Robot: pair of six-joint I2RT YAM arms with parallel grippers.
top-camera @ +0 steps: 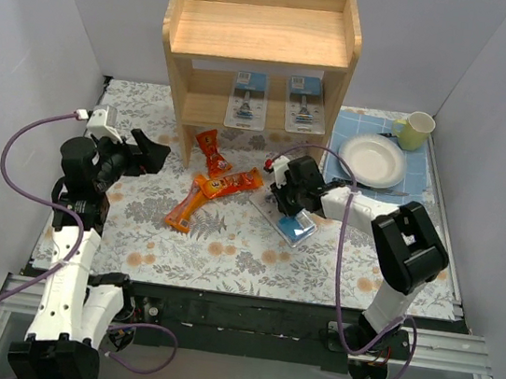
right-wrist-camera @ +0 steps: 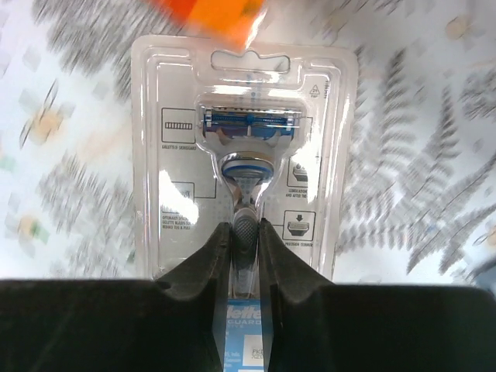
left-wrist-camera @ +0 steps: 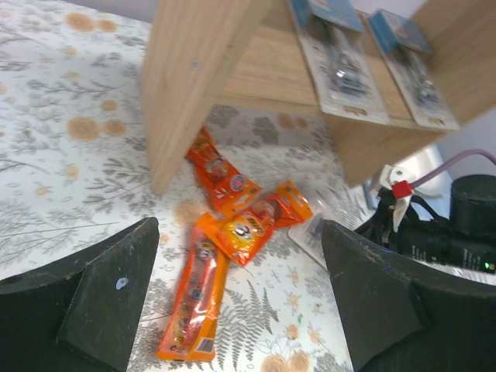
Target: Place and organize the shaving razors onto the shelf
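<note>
Two shaving razors (top-camera: 246, 101) (top-camera: 305, 105) lie flat on the lower tier of the wooden shelf (top-camera: 260, 35); the left wrist view shows them too (left-wrist-camera: 341, 62) (left-wrist-camera: 411, 66). A third razor pack (top-camera: 297, 226) lies flat on the flowered cloth. My right gripper (top-camera: 290, 209) is down on it. In the right wrist view this pack (right-wrist-camera: 248, 132) fills the frame, and the right gripper (right-wrist-camera: 245, 232) is shut on the raised blister over the razor's handle. My left gripper (top-camera: 156, 155) hovers open left of the shelf leg, nothing between its fingers (left-wrist-camera: 108, 294).
Three orange snack packets (top-camera: 211, 151) (top-camera: 230, 184) (top-camera: 185, 206) lie overlapping in front of the shelf, one touching the razor pack's far end. At the back right a white plate (top-camera: 372, 159) and a yellow-green cup (top-camera: 417, 130) sit on a blue cloth (top-camera: 356, 129).
</note>
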